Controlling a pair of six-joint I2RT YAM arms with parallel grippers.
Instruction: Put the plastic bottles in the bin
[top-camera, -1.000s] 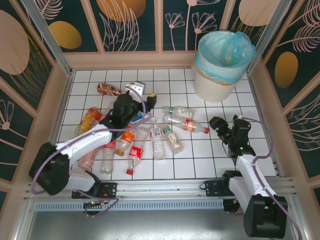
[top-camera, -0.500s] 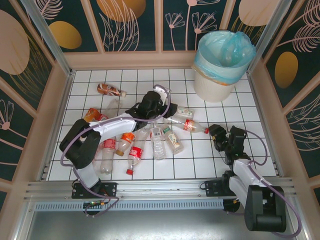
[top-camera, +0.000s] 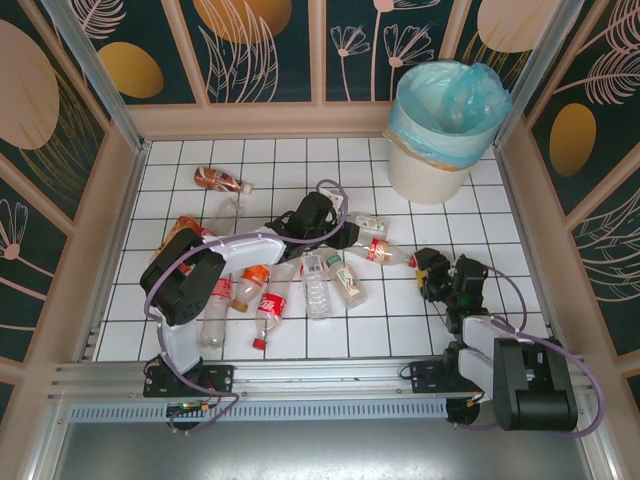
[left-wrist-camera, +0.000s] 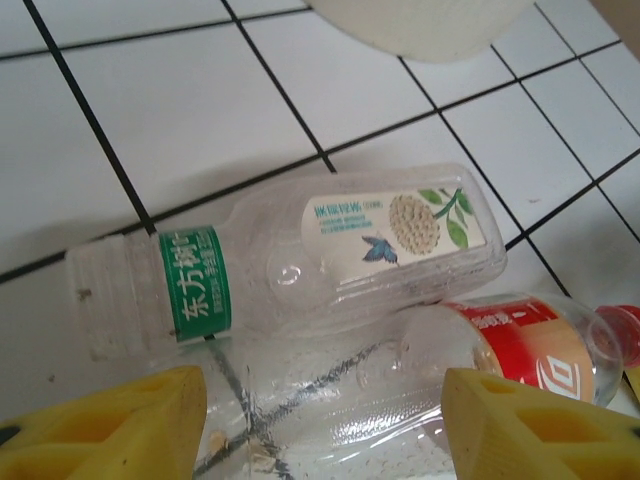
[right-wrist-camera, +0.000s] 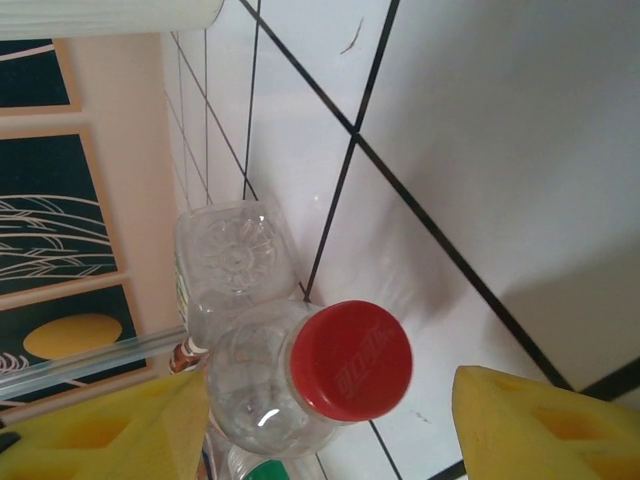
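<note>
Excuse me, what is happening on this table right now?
Two robot arms are meant to put the plastic bottles into the bin. The left claw hangs open over a red-labelled bottle lying against a green-labelled bottle. The right claw, also open, faces a red cap. Nothing is gripped yet; the bottles lie on the tiled table.

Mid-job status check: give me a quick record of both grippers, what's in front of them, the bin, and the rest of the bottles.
left gripper: open, above two lying bottles
under left: green-label bottle, with red-label bottle against it
right gripper: open, low over the tiles
ahead of right: red-capped bottle, cap end toward camera, not gripped
bin: upright, far right corner, blue liner
bottle cluster: lying on white tiles, left of centre
</note>
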